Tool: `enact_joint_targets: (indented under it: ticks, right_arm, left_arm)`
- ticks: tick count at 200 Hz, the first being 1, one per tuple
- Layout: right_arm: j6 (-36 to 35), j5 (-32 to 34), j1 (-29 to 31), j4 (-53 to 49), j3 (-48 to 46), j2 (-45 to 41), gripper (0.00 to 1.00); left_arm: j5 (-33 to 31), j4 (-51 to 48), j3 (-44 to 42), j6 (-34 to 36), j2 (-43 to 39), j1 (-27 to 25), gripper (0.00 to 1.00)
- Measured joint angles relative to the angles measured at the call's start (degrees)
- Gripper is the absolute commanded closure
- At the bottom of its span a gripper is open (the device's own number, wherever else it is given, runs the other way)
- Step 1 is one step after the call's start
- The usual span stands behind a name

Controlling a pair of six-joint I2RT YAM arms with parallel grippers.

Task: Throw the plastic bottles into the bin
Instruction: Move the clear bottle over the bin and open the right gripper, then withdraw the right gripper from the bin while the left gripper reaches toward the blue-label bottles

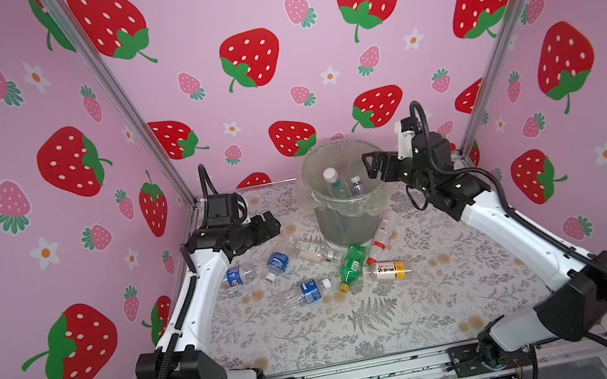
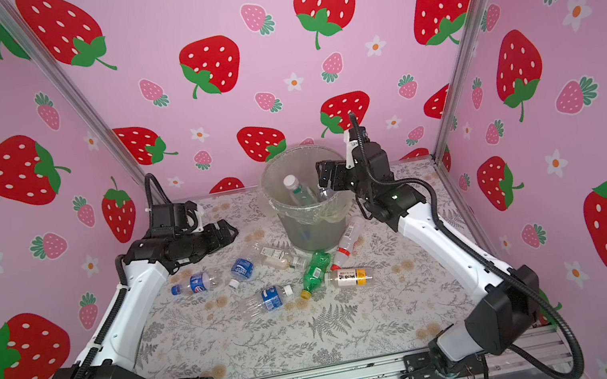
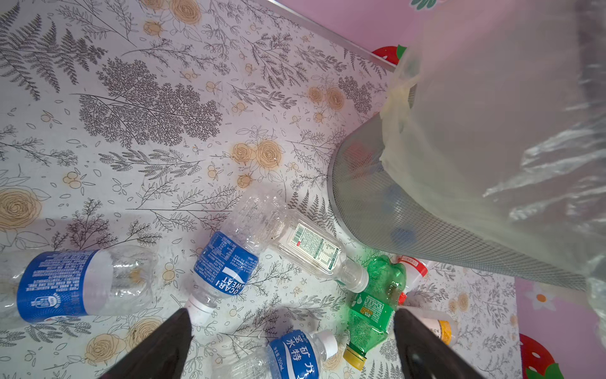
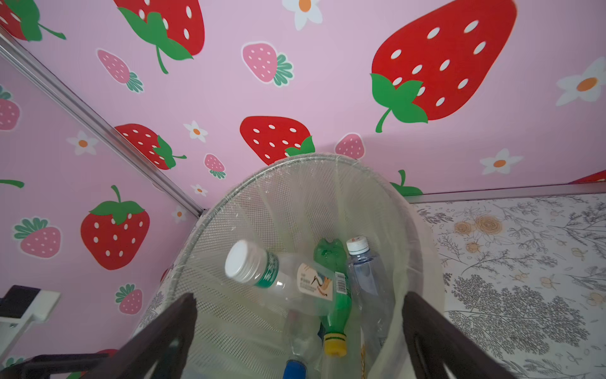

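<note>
Your left gripper (image 3: 292, 313) is hanging with its fingers (image 3: 164, 344) spread wide and nothing between them. Just off one fingertip the white cap of the Pocari bottle (image 3: 226, 262) is pointing back at you; its long axis is running slantwise away from the fingers toward the bin (image 3: 377, 203), neither square to the jaws nor in line with them. By my judgement you are going to need a small wrist turn and a long drop before closing across its blue label. In both top views this gripper is hovering well above the table (image 1: 460, 298), the Pocari bottle lying flat just on the front side of the fingertips, so this is by far the nearer arm. Your right gripper (image 1: 368, 166) is sitting high over the bin's mouth, jaws wide and empty; below them a white-capped bottle (image 4: 262, 272) is lying tilted inside the bin beside a green one and a clear one. This arm is standing well apart from the pile. The other bottles, seven on the table as far as I can count, are lying on their sides in front of the bin; the green bottle (image 1: 353, 264) is pointing its yellow cap toward the front edge, and a red-labelled bottle (image 1: 381, 233) is leaning against the bin's wall.
</note>
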Motion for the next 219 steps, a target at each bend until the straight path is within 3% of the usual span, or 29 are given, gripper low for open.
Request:
enact_joint_targets:
  ticks: [45, 139, 219]
  right_arm:
    - [0.1, 1.1, -0.3, 0.8, -10.2, -12.0, 0.01]
    - [0.5, 4.6, -1.6, -3.5, -28.6, -25.7, 0.01]
    - [-0.4, 5.0, -2.4, -6.5, -35.6, -33.0, 0.01]
  left_arm:
    - [0.9, 0.1, 0.0, 0.0, -0.1, 0.2, 0.02]
    - [1.3, 1.6, -0.1, 0.0, -0.1, 0.3, 0.00]
    - [1.0, 4.4, -3.9, 2.2, -6.7, 0.3, 0.01]
